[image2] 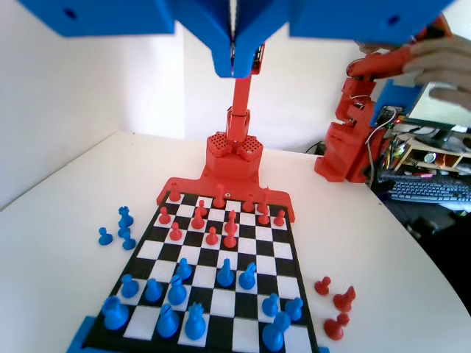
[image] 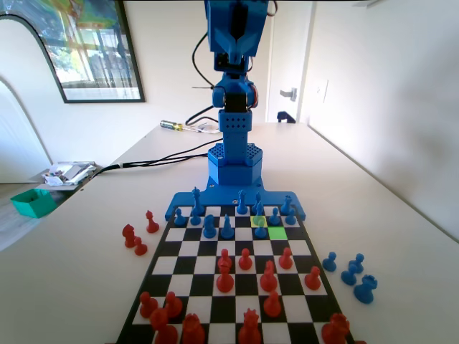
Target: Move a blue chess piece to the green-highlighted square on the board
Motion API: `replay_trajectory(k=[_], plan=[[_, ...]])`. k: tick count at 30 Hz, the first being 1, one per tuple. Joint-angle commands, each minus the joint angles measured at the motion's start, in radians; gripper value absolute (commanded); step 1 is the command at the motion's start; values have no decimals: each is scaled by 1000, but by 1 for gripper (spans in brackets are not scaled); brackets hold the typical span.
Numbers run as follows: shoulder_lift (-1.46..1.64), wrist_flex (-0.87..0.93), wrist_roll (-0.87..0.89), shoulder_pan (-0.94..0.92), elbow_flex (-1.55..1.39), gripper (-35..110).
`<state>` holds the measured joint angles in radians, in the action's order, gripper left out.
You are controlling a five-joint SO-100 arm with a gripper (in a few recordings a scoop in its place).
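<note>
soft, bright daylight fills both views; the white walls wash out. shadows under the pieces are faint. picture edges look slightly bowed, and the near pieces perhaps a little blurred.

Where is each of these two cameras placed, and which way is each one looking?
Fixed view: sits raised above the board at the red pieces' end, looking down along it at the upright blue arm at the far end.
Wrist view: rides on the arm, high up, looking down along the board from the blue pieces' end; the pincer, jaws together, hangs from the top edge.
Shared: the same board, seen from opposite ends, with captured pieces beside it.
</note>
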<state>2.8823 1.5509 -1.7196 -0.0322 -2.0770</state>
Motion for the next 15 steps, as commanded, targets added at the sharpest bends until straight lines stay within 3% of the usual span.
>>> replay_trajectory(k=[1,11,15], plan=[[-161,21,11,-17,112,2],[-532,55,0,-9,193,2],[-664,20,-100,20,207,2]])
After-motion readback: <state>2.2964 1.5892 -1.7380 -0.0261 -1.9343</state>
